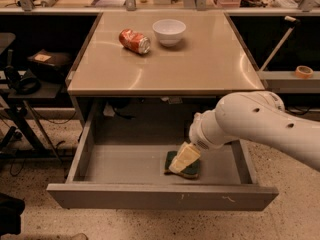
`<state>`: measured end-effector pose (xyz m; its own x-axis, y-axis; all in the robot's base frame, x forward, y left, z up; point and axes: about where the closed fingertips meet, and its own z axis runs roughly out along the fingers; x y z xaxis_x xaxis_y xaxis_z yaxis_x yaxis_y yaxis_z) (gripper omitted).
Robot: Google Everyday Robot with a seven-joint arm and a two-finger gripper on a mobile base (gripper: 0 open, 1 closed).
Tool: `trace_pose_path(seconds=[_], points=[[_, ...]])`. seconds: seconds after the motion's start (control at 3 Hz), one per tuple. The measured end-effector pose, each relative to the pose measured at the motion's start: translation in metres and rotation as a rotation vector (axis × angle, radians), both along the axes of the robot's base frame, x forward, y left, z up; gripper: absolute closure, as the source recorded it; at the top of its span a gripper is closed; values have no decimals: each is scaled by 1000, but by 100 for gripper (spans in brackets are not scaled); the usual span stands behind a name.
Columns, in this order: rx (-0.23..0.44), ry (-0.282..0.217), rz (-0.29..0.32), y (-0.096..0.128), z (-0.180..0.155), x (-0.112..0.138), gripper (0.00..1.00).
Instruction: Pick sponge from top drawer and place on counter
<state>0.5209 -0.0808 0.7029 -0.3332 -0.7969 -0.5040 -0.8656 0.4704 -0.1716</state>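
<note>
The top drawer (160,196) is pulled open below the counter (200,64). The sponge (189,169), dark green on top with a yellow edge, lies flat on the drawer floor, right of centre. My white arm comes in from the right, and its gripper (183,159) reaches down into the drawer with its pale fingertips right over the sponge's left half. The fingers cover part of the sponge, and I cannot tell whether they touch it.
A red soda can (134,40) lies on its side on the counter at the back left, next to a white bowl (169,31). A cluttered shelf runs along the back. A roll of tape (303,71) sits on a side ledge at the right.
</note>
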Motion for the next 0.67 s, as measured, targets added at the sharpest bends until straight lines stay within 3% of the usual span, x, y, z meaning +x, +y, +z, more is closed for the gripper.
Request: trace_pose_path(seconds=[0.33,0.67], points=[[-17,4,-34,-10,-27,-17,0],[13,-54,-127,-20,-61,19,0]])
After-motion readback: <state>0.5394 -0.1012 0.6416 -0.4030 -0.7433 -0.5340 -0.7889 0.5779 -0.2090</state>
